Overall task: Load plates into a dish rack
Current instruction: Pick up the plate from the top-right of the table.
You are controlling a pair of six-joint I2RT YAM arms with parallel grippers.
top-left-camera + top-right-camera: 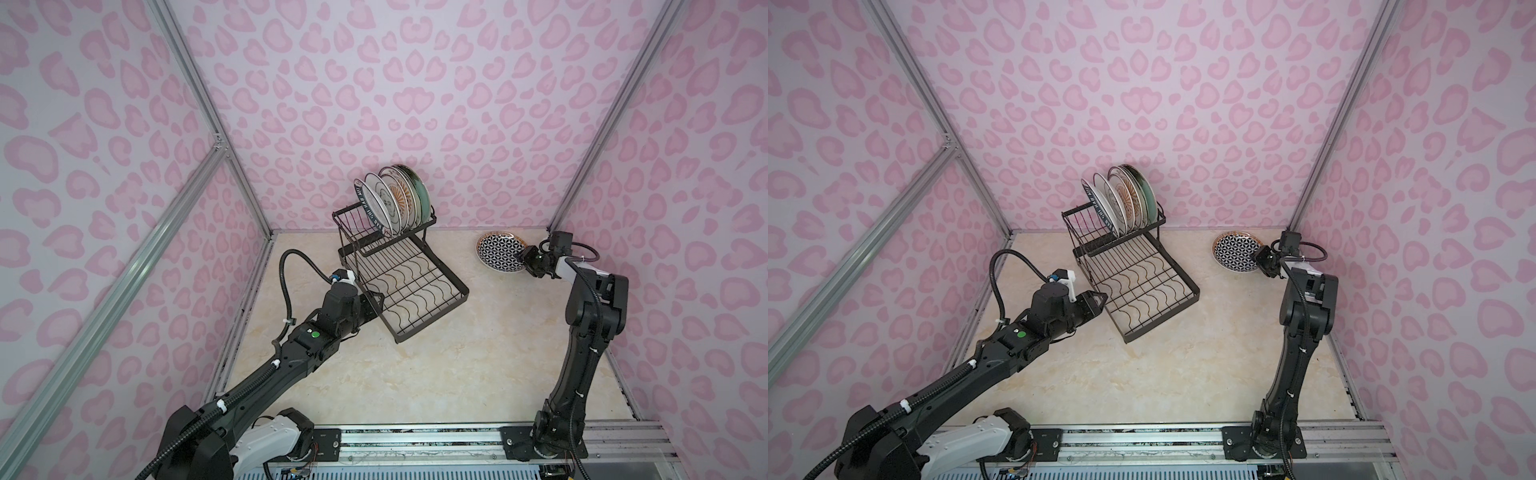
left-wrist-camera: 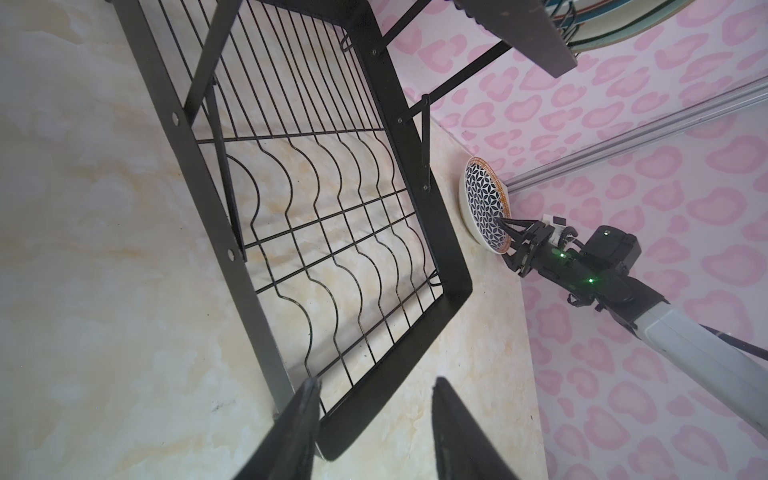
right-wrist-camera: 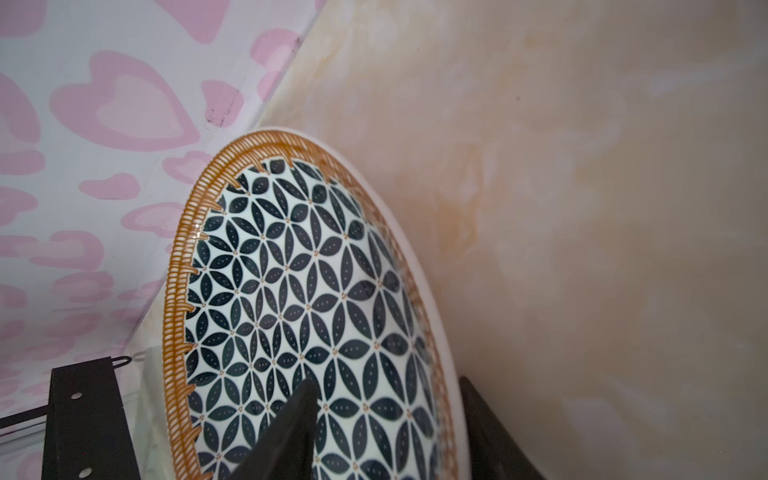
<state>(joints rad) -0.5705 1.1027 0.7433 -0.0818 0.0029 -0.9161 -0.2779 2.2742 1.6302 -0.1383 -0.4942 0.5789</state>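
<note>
Nearest is the left gripper (image 1: 377, 297), raised at the near left corner of the rack (image 1: 432, 318). In the left wrist view its fingers (image 2: 297, 428) are well parted. The tray's corner rim shows between them, well below and beyond the fingers, and so does the table (image 2: 395, 436), so no grip on anything

The rack stands skewed on the table, with its wavy-wire lower tray toward the camera

Further back on the right is the plate (image 1: 498, 249) – black-white petal pattern, orange band at the rim. It lies near the back wall, well apart from the rack. The right gripper (image 1: 524, 254) is at its right edge. In the right wrist view one finger (image 3: 286, 432) lies over the patterned face and the other is just outside the white rim, so the rim is between jaws about half parted. They are still closing, not yet clamped on it, and the plate is on the table

Farthest is the upper basket (image 1: 353, 224) at the rack's far end. The racked plates (image 1: 392, 199) stand on edge in a row, bunched to its right – the lettered plate (image 1: 368, 210) at the left end, the green plate (image 1: 422, 195) at the right end. The pink heart-print wall (image 1: 415, 83) is behind
</note>
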